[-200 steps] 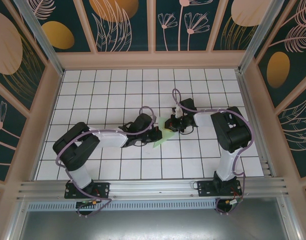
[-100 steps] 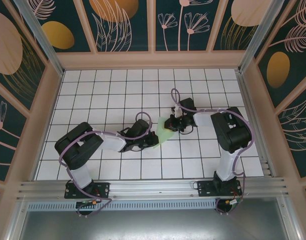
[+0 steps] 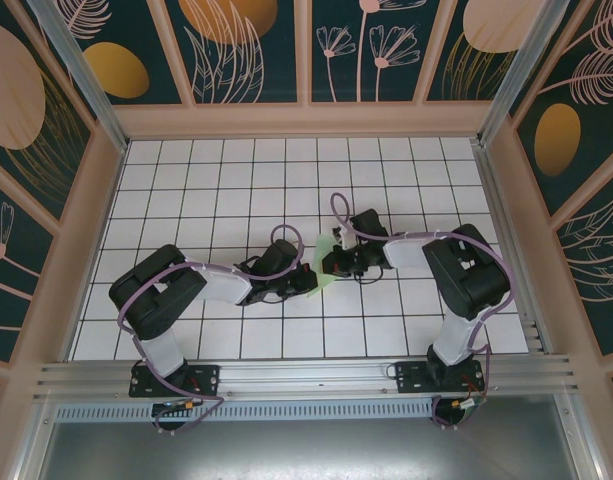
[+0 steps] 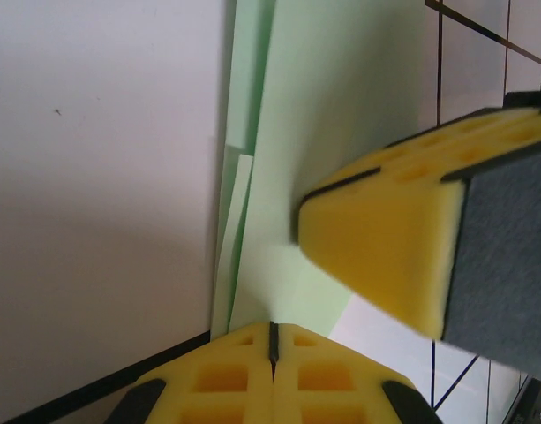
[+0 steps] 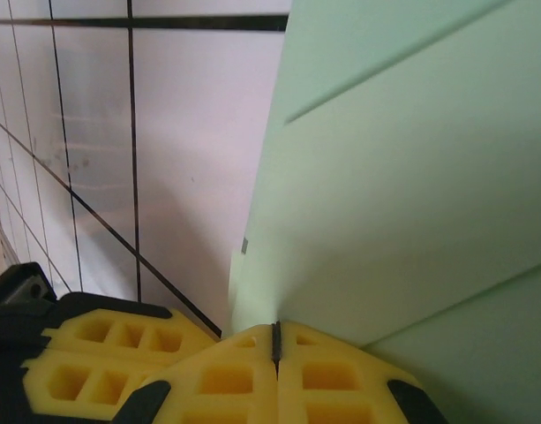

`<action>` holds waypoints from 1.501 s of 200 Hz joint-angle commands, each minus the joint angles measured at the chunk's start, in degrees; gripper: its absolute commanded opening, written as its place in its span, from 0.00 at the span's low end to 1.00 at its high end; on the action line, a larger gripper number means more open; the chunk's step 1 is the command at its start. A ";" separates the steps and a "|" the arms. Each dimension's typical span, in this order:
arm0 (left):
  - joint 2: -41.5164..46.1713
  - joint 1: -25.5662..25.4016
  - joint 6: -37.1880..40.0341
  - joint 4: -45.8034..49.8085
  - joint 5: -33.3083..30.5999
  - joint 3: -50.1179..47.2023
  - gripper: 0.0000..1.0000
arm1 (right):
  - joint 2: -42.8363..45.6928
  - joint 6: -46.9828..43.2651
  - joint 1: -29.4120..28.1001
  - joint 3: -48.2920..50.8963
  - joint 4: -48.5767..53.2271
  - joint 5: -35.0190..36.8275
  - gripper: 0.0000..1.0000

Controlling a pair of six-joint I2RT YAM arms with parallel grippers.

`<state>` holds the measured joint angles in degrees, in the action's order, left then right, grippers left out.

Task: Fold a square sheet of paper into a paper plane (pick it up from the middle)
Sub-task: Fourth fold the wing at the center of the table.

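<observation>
Bright, even light is falling from overhead in the top view, and the arms are casting only soft, short shadows on the white table (image 3: 236, 190). The enclosure's edges are bowing slightly, as through a wide lens. In the left wrist view a yellow foam pad (image 4: 385, 238) is sitting too close and blurring, and the folded paper (image 4: 341, 132) is looking soft. In the right wrist view a pale sheen, possibly glare, is lying on the tiles, and the paper is shading the tile beside it.
</observation>
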<state>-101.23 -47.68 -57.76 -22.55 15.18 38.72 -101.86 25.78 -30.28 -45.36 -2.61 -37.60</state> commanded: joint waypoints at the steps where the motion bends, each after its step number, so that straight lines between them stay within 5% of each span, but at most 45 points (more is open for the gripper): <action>1: -2.02 -0.40 -0.33 8.53 0.90 -1.98 0.00 | -1.12 -2.17 -0.74 -0.32 0.57 -1.55 0.05; 160: -1.41 -0.37 -1.13 8.87 1.69 -4.22 0.00 | -11.40 1.22 17.75 -15.07 1.29 4.56 0.04; 221: -0.80 -0.40 0.32 9.39 1.34 -1.58 0.00 | 0.90 1.39 11.16 -7.04 0.21 2.81 0.05; 260: -1.03 -0.39 0.51 10.01 1.17 -0.66 0.00 | -2.88 4.05 2.56 -4.61 -1.43 0.47 0.05; 300: -0.58 -0.38 0.70 10.49 1.39 -0.92 0.00 | -6.58 3.98 2.00 -5.36 -0.46 1.12 0.05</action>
<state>-100.75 -47.68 -58.57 -20.71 15.88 39.07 -106.74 29.34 -28.91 -50.70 -3.25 -36.97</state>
